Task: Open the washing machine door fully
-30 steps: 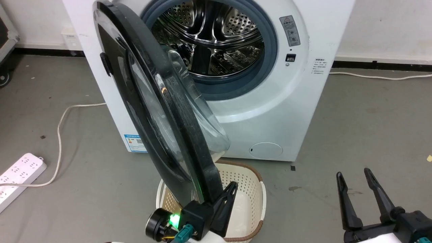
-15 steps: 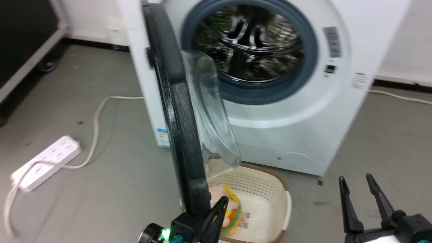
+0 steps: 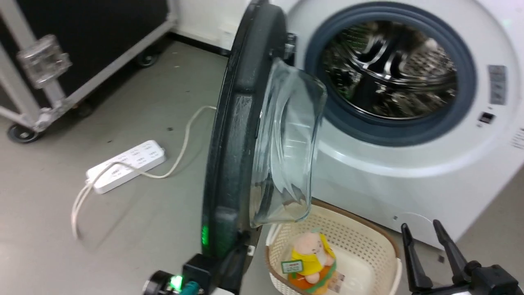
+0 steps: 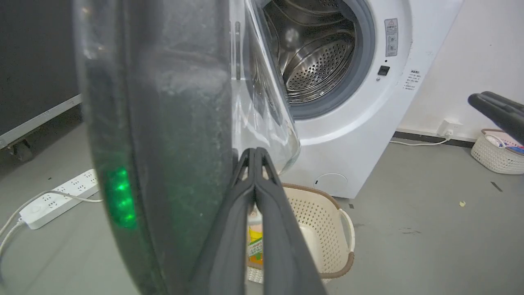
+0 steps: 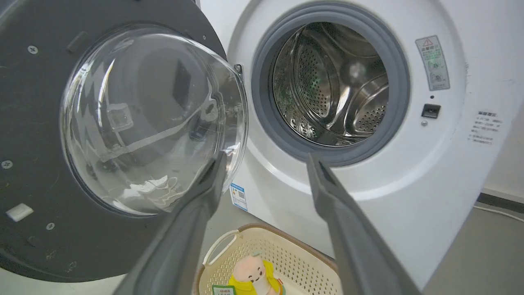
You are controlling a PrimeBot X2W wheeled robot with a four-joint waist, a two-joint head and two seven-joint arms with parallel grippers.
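White washer (image 3: pixel 409 172) takes the right half of the head view, front facing the camera, mouth uncovered. Door (image 3: pixel 229 135) stands swung out on its hinge at the mouth's left side, seen nearly edge-on at frame centre, black rim running from top edge to near the bottom. Its glass bowl (image 3: pixel 286 143) bulges right, toward the washer. From the right wrist view the door's inner face (image 5: pixel 32 123) is at left, wide of the opening. Black wheeled case (image 3: pixel 82 37) sits upper left. Steel drum (image 3: pixel 389 69) is bare inside its grey ring (image 3: pixel 393 131). Cream basket (image 3: pixel 370 262) sits on the floor at lower centre, just below the bowl and in front of the washer. White power strip (image 3: pixel 127 166) lies left of the door, cable looping off it. Left gripper (image 4: pixel 254 152) has its fingers pressed together with nothing between them, lying against the door's inner side by the lower rim; green glow on the rim beside it. Right gripper (image 3: pixel 420 224) at lower right has its fingers spread, holding nothing, apart from the door. Plush toy (image 3: pixel 311 258), yellow and orange, sits in the basket.
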